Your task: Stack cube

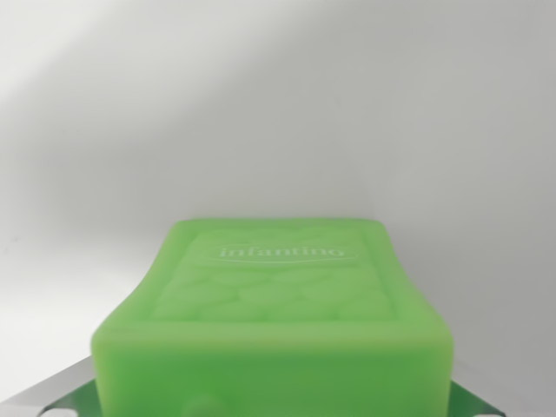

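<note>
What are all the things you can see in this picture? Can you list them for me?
green cube: one, bright green and soft-looking, with the word "infantino" raised on its top face; fills the lower middle of the wrist view, very close to the camera.
white surface: one, plain white to pale grey; fills the whole area behind and around the cube, with nothing else showing on it.
gripper fingers: two metal tips, silvery with a green reflection; at the bottom corners of the wrist view, one on each side of the cube. Whether they press the cube cannot be told.
</note>
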You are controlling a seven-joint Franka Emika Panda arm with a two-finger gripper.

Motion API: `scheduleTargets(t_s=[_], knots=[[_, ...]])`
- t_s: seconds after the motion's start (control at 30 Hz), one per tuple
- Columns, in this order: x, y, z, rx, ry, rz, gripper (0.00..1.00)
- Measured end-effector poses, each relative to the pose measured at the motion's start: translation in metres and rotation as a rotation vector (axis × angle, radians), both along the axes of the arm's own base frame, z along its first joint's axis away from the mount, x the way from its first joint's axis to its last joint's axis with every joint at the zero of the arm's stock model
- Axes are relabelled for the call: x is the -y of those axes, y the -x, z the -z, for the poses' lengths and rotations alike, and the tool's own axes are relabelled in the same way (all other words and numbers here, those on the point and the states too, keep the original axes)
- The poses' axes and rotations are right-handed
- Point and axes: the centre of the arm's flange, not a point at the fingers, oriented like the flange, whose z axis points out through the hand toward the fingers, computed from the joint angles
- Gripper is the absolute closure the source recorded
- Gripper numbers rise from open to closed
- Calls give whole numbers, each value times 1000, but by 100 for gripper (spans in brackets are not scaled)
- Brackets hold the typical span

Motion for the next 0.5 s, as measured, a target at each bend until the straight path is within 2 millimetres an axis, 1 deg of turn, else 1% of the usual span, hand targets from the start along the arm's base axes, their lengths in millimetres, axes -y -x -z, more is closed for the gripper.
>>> scheduleTargets(t_s=[0.5], knots=[[0,-1,-23,4,-2,1,100]])
